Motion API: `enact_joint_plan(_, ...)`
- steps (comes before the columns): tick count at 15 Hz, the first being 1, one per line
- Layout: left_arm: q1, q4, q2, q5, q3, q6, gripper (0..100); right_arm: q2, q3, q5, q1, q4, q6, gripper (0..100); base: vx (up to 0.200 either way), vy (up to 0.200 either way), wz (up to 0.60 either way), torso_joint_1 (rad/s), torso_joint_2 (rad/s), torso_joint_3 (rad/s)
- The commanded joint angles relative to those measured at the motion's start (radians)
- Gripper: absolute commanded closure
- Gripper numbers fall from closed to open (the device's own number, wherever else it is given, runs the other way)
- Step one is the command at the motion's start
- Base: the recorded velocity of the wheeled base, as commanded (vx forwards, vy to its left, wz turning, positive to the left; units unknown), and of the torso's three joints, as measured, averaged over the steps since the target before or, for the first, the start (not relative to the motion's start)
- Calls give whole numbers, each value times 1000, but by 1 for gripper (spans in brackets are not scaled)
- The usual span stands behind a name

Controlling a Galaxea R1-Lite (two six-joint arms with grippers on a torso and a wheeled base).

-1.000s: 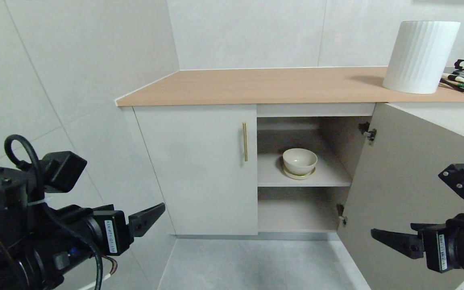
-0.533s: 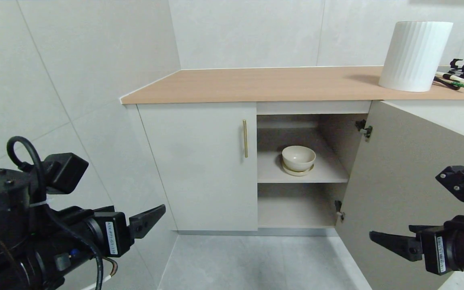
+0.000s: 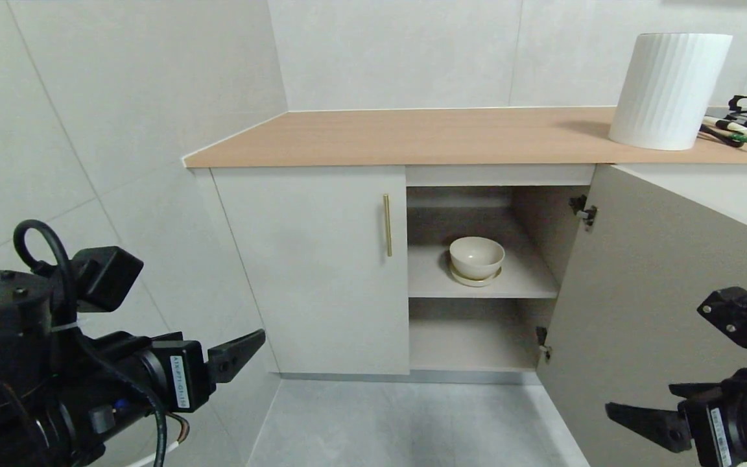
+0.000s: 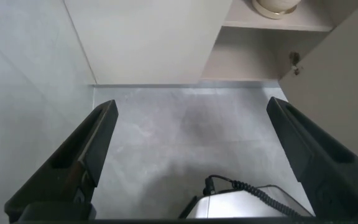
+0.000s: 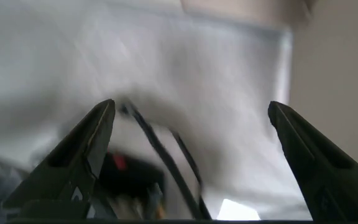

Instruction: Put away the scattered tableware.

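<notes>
**Bowl on a cabinet shelf, both grippers open and well short of it**

At the far left, low in the head view, the left gripper (image 4: 191, 109) was held out over the grey floor (image 3: 412, 421). Its two dark fingers (image 4: 92, 149) were spread wide apart with nothing between them. It sat in front of the tiled wall, to the left of the cabinet (image 3: 503, 175) and lower than the middle shelf.

To its right, the cabinet's left door (image 3: 312, 272) was closed, with a slim brass handle (image 3: 387, 225) upright along its right edge.

Right of that door the cabinet stood open. A cream bowl (image 3: 476, 257) rested upright on a matching saucer (image 3: 475, 280) on the middle shelf (image 3: 529, 282), towards the left half of the opening. The bowl lay well apart from both grippers, farther back and higher than each, and nearly midway between them from side to side.

Further right, the right door (image 3: 659, 311) was swung out towards the robot. The right gripper (image 5: 191, 106) was just in front of this door's lower part, at the bottom right of the head view. Its fingers (image 5: 86, 149) were likewise spread wide and held nothing.

Above, on the wooden countertop (image 3: 412, 136), a white ribbed container (image 3: 670, 91) stood upright near the right end, with some thin tools (image 3: 740, 126) lying beside it.
</notes>
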Motion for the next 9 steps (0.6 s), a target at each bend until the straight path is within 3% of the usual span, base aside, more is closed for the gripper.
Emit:
enact_joint_plan(1,0,-2,3,0,0,0,0,-21,-7,1,-1,43,-33,0,0,-200,0,2,2,2)
enact_joint_plan(8,-1,0,3,-1,5,0,0,-64,-54,-24,-20,266,-122,0,0,-200,0,5,2,6)
enact_joint_plan(9,-1,-2,3,-1,5,0,0,-70,-87,-52,-47,327,-125,0,0,0,0,0,0,0)
